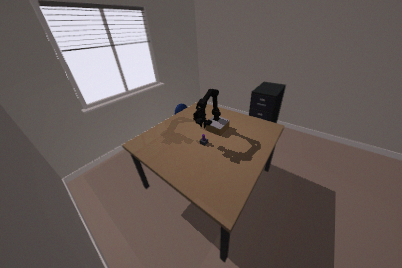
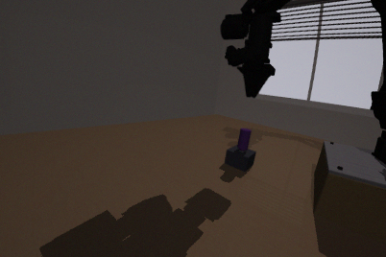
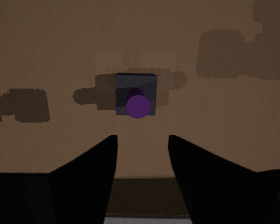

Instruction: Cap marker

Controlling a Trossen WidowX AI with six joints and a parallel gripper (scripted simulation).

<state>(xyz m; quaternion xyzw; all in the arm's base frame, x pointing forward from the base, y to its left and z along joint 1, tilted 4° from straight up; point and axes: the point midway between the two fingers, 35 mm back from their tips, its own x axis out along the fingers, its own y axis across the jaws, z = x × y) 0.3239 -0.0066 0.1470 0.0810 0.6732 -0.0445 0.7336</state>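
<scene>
Matte wooden table (image 2: pixel 120 169); purple cylindrical cap (image 2: pixel 245 138) on square holder block (image 2: pixel 240 159); claw (image 3: pixel 142 150) partly open, empty.

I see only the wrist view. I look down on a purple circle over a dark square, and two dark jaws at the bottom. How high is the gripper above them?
Observer: In the exterior view the gripper hangs well above the purple cap, with open air between them.
Operator: Is the cap sitting on the marker, or on the table?
Observer: It stands upright out of the holder block. No separate cap shows on the table near it.
Operator: Is anything held in the jaws?
Observer: No. They are apart and hold nothing.
Operator: What is beside the arm?
Observer: A grey-topped box at the arm's base, to the right of the block in the exterior view.
</scene>
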